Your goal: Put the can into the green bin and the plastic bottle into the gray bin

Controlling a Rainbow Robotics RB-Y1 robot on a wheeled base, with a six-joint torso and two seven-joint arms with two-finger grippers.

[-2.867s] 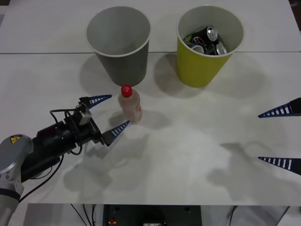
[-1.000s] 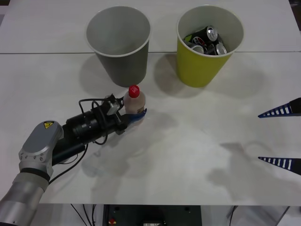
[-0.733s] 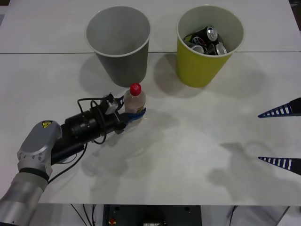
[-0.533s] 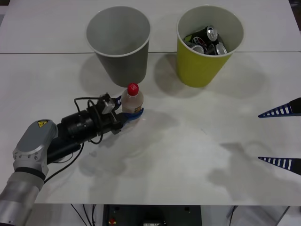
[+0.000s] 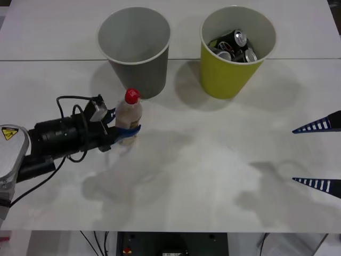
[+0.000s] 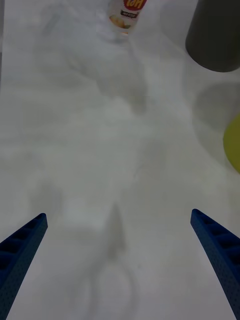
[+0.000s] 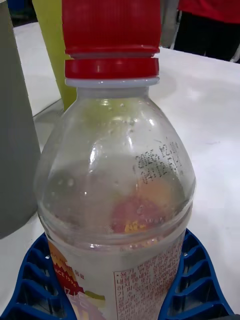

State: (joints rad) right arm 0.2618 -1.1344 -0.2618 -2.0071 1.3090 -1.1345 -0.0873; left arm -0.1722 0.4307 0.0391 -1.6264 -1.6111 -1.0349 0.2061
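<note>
While the plastic bottle (image 5: 128, 114) stands upright with its red cap (image 5: 131, 96) on top, your left gripper (image 5: 126, 129) is closed around its lower part, and the blue ribbed fingers (image 7: 33, 277) press on the label from both sides. You can see this best in the left wrist view, where the bottle (image 7: 117, 200) is clear in the upper half and carries a pale printed label lower down (some of the text on it can be read). From the front view you cannot tell if the bottle's base is on the table (image 5: 213, 160) or a little above it. The bottle is in front of the gray bin (image 5: 135, 49) and just beside its base, toward the robot's left, and it is much shorter than the bin. The gray bin stands upright, and its light gray inside is visible from above. To the robot's right of it stands the green bin (image 5: 235, 50), also upright, with several dark cans (image 5: 232, 46) lying inside. The two bins are near each other but not touching. Your left arm reaches in low from the left edge of the table. Your right gripper (image 5: 319, 154) waits at the right edge, well apart from the bottle and both bins, with its two blue fingers (image 6: 216, 251) spread wide over bare table.
</note>
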